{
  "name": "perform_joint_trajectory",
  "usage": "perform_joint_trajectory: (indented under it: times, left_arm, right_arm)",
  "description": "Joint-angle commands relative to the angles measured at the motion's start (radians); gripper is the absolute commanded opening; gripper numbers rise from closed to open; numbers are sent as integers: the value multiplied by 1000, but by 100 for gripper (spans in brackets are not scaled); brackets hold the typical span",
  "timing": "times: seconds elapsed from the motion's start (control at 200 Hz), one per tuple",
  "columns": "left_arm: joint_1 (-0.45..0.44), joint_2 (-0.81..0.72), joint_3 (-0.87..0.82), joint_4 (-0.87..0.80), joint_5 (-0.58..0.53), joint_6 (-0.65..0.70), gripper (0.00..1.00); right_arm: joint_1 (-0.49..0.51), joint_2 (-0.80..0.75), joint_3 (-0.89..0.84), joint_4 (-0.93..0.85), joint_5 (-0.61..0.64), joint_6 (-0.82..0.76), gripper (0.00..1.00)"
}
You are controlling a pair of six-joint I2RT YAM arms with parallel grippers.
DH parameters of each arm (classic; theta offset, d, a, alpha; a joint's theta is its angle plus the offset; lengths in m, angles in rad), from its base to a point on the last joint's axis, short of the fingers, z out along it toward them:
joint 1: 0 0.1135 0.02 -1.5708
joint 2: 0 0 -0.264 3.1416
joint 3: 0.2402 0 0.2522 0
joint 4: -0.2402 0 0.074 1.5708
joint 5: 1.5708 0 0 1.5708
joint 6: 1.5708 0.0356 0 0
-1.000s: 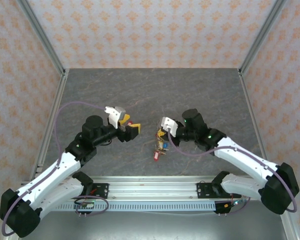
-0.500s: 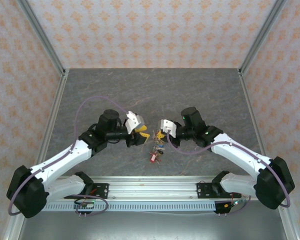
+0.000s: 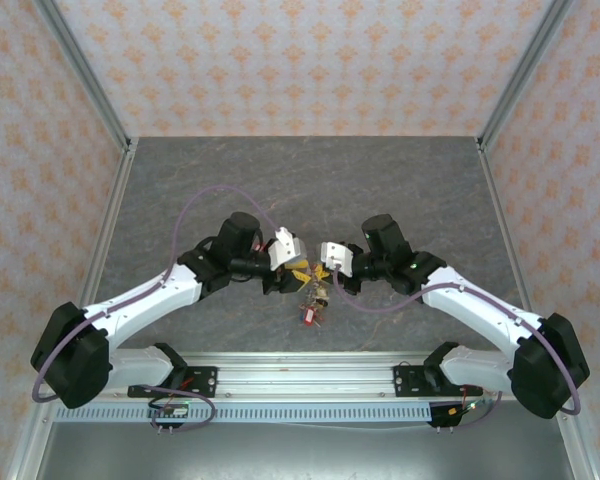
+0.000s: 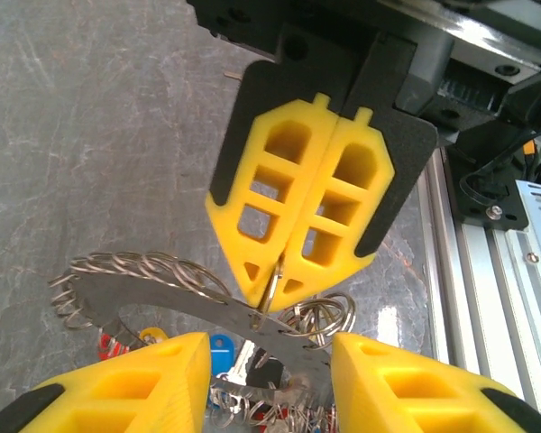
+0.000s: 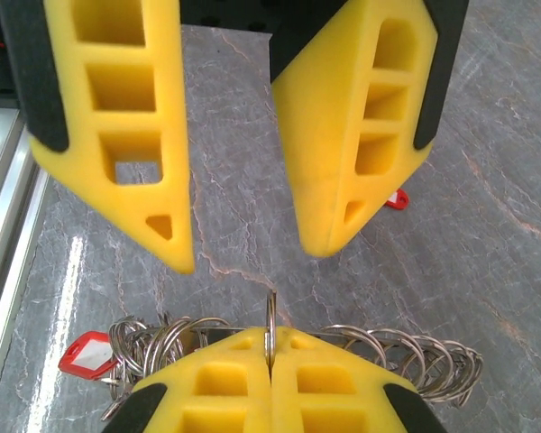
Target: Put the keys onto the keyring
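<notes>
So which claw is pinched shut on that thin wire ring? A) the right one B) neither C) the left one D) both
A: the right gripper has its fingers pressed together with the thin wire ring pinched between them, while the left gripper has its fingers standing apart.

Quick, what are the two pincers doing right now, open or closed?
Left pincer: open, jaws apart, holding nothing.
Right pincer: closed, pinching a thin wire loop of the keyring.
</notes>
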Motion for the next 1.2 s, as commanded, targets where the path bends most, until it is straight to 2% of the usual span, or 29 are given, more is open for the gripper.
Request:
perform_joint_trajectory:
  times: [0.0,0.29,0.581,0.816,0.916,1.126,1.176,1.196]
  left_arm:
    - [-15,1,29,-32,28,59,39]
    - [-24,1,-12,83,-12,27,33]
    - [-24,9,-9,64,-13,47,25]
    - [-33,26,1,39,-7,61,24]
    - [-36,34,5,30,-7,69,20]
    - [-39,26,6,-2,-37,100,0]
    - [-38,16,1,-1,-51,105,0]
    - [-38,12,-2,3,-57,105,0]
  right_arm:
    - [1,-14,28,59,-51,9,0]
    - [1,-3,37,60,-87,24,0]
    - [1,1,43,81,-117,45,0]
    - [2,4,35,115,-134,71,0]
    - [1,4,32,127,-137,80,0]
    - [1,-11,21,123,-113,83,0]
    - [1,-19,13,112,-88,77,0]
    - [1,-23,11,106,-75,74,3]
